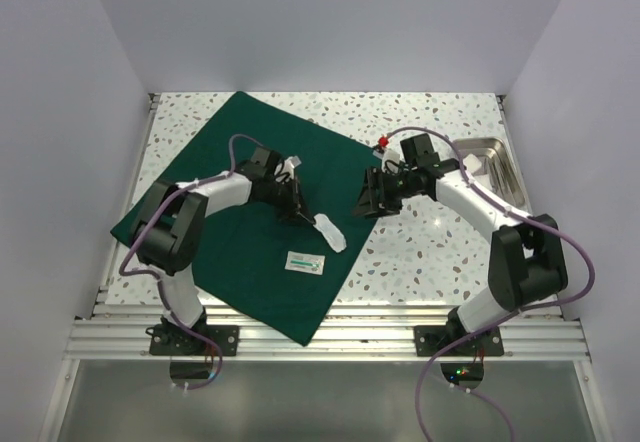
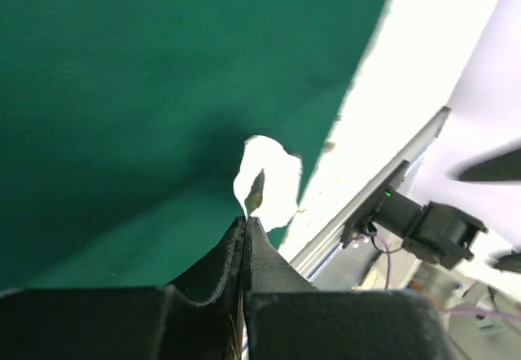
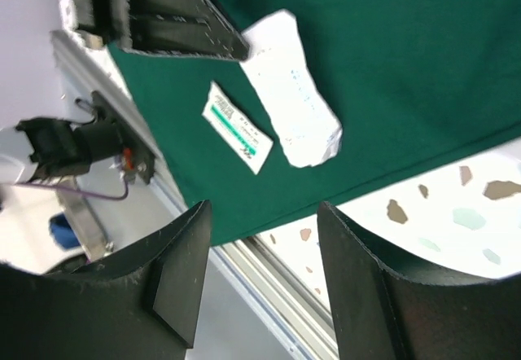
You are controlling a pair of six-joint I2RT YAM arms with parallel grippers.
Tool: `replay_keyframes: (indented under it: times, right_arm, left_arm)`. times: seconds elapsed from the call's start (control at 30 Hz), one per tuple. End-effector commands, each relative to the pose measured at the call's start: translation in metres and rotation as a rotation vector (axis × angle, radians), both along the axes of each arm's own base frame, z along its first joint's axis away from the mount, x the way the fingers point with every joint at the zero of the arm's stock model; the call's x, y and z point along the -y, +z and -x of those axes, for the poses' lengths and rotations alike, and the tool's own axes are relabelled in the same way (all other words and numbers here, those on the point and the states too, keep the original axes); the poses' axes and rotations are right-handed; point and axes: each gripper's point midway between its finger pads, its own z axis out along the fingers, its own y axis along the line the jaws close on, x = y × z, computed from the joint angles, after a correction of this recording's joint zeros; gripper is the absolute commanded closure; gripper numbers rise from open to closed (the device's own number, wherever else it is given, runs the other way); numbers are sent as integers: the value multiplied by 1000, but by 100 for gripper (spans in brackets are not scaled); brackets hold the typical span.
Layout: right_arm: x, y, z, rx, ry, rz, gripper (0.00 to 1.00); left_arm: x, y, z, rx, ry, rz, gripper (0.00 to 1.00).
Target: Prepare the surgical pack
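Note:
The dark green drape lies spread flat on the left of the table. My left gripper is low over it and shut on one end of a white paper packet. In the left wrist view the shut fingertips pinch the packet over the drape. A small white and green packet lies on the drape nearer the front. My right gripper is open and empty at the drape's right edge. Its wrist view shows both packets.
A shiny steel tray stands at the right back. A small red and white item is attached to the right arm's gripper. White walls close in three sides. An aluminium rail runs along the front edge.

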Motion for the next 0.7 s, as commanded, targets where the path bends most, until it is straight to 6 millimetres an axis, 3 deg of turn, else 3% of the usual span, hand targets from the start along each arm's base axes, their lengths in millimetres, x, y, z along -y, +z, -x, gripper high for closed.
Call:
replay_keyframes:
  times: [0.0,0.27,0.57,0.67]
  right_arm:
    - [-16,17,-2,39,90,-107,41]
    - [-37,42,1,63,177,-272,37]
    - [-53,58,9,129,269,-335,19]
    - [-59,60,13,142,297,-350,18]
  left_arm:
    - [14,70,-21,240,-70,108,100]
    - [20,140,-2,399,-181,263,100]
    - [24,176,18,412,-225,391,100]
    - [26,186,24,414,-242,437,100]
